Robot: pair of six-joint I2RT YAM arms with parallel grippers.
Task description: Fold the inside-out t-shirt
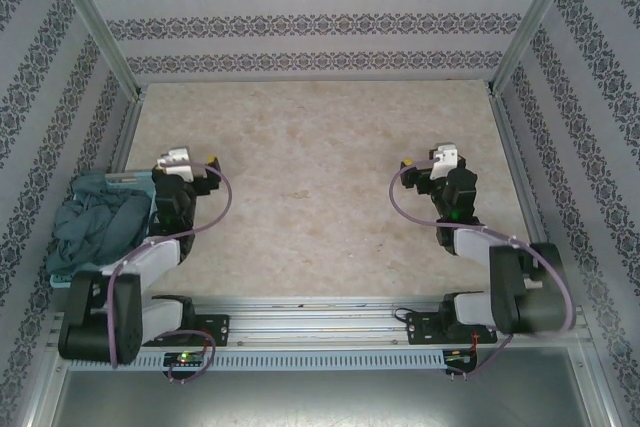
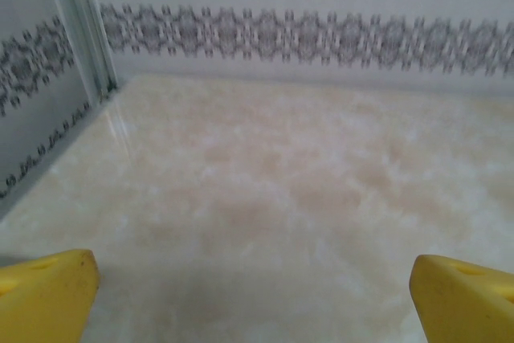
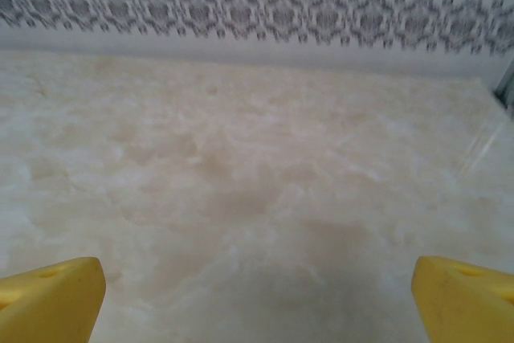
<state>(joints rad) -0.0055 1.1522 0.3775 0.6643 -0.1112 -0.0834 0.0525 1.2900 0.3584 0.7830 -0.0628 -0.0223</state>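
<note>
The t-shirt (image 1: 98,222) lay bunched in a basket (image 1: 130,178) at the left edge of the desk (image 1: 310,197), just beside the left arm. It was crumpled, with no sleeve or collar that could be told apart from above. None of it lay on the open desk.

The left tool (image 1: 186,161) hung over the left side of the desk, close to the basket, and the right tool (image 1: 432,161) over the right side, well apart from it. Both stood wide open and held nothing. In each wrist view the yellow fingers (image 2: 48,295) (image 3: 462,299) sat at the bottom corners with bare desk between them.

The step in hand looked like fetching the shirt out, with folding not yet begun. The left tool was the nearer one and seemed the better choice. It should turn toward the basket, come down on the top of the heap and pinch a good fold of cloth, not a thin edge. It should then lift high enough for the trailing cloth to clear the rim, since a low drag might tip the basket. The middle of the desk was the place to lay it, where both tools could reach and spread it flat.

Counted: one t-shirt, one basket, two arms, two tools, two yellow fingers on each.
</note>
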